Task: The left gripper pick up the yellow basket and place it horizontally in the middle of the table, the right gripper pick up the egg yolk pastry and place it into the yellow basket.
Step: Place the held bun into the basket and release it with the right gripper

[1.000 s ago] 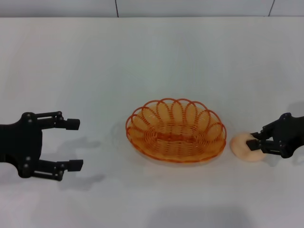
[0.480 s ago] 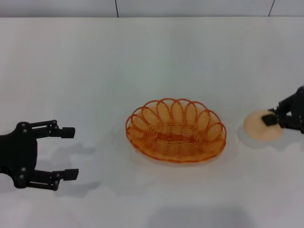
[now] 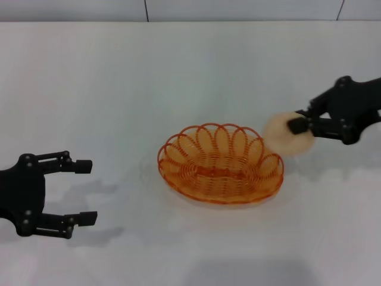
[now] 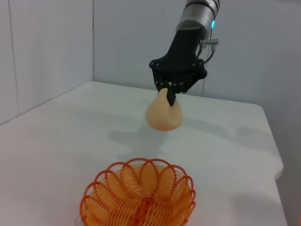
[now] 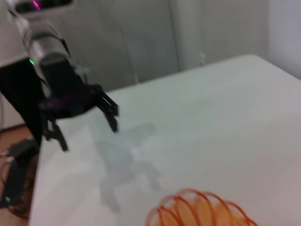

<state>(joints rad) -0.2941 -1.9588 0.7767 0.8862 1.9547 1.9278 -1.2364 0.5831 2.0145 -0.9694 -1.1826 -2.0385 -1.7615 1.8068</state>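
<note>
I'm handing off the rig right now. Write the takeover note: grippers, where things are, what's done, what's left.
Left gripper: open, holding nothing, parked low over the table's left side.
Right gripper: shut on the pastry, held in the air just beyond the basket's right rim, not yet over the bowl.
Basket: flat on the table near the middle, long side across, nothing in it.
Done: basket placed; pastry picked up.
Left: carry the pastry over the basket, lower it, release, then pull the right arm back.
</note>
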